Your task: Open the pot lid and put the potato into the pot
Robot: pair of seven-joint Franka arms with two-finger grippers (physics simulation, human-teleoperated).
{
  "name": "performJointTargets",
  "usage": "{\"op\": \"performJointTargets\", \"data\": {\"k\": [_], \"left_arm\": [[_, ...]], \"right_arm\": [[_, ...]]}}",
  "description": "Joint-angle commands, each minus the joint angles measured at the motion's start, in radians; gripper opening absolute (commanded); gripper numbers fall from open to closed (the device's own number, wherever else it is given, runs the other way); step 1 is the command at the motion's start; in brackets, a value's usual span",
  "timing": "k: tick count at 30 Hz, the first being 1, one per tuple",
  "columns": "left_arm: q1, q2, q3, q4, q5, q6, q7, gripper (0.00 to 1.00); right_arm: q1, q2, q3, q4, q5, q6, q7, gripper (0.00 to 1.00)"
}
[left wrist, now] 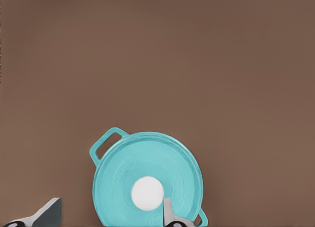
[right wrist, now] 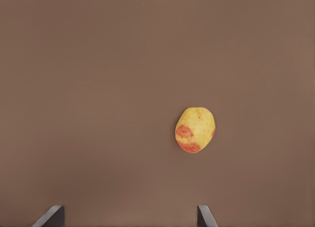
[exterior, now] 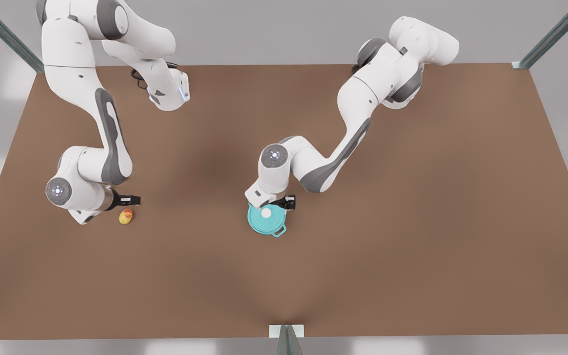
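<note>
Brown counter (exterior: 412, 222) carries all task items and runs back to a plain grey wall, with metal struts at the far corners.

Nearest the front edge, the pot (exterior: 267, 222) sits near the counter's middle with the pot lid (exterior: 264, 217) seated on it, white knob up. The left claw (exterior: 284, 202) hangs just above the lid's far rim; in the left wrist view its fingers (left wrist: 167, 212) are spread wide, one tip beside the knob, and hold nothing.

Toward the front view's left, the potato (exterior: 125, 216) lies on the bare counter, well apart from the pot. The right claw (exterior: 128, 200) hovers just behind it, fingers (right wrist: 204, 216) open wide and empty.

Risks, as judged from this position:
- The left claw is off-centre on the knob; closing here may pinch one side only and tilt or drag the lid.
- The potato is rounded; an off-centre closure may roll it away.
- Delivering the potato while the lid is seated would block entry.
</note>
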Motion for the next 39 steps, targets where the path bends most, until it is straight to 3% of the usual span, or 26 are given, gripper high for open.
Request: {"op": "performJointTargets", "data": {"k": [1,13,30,33,34,39], "left_arm": [[-0.004,0.000,0.001,-0.013,0.006,0.037,-0.382,1.00],[-0.035,0.037,0.000,-0.031,-0.001,0.097,-0.359,1.00],[-0.030,0.089,0.012,-0.024,0.003,0.200,-0.292,1.00],[-0.030,0.091,0.010,-0.024,0.000,0.198,-0.295,0.48],[-0.030,0.091,0.012,-0.024,-0.001,0.198,-0.296,0.39],[-0.029,0.081,0.009,-0.024,-0.004,0.169,-0.292,0.37]], "right_arm": [[-0.008,0.000,-0.002,-0.003,0.006,0.053,-0.047,1.00],[-0.036,0.109,-0.006,-0.006,-0.066,0.338,-0.082,1.00],[-0.054,0.204,-0.008,-0.056,-0.054,0.424,-0.078,0.99],[-0.054,0.204,-0.006,-0.064,-0.054,0.423,-0.076,0.97],[-0.054,0.209,-0.006,-0.066,-0.054,0.423,-0.073,0.96],[-0.054,0.221,-0.006,-0.062,-0.054,0.426,-0.073,0.93]]}}
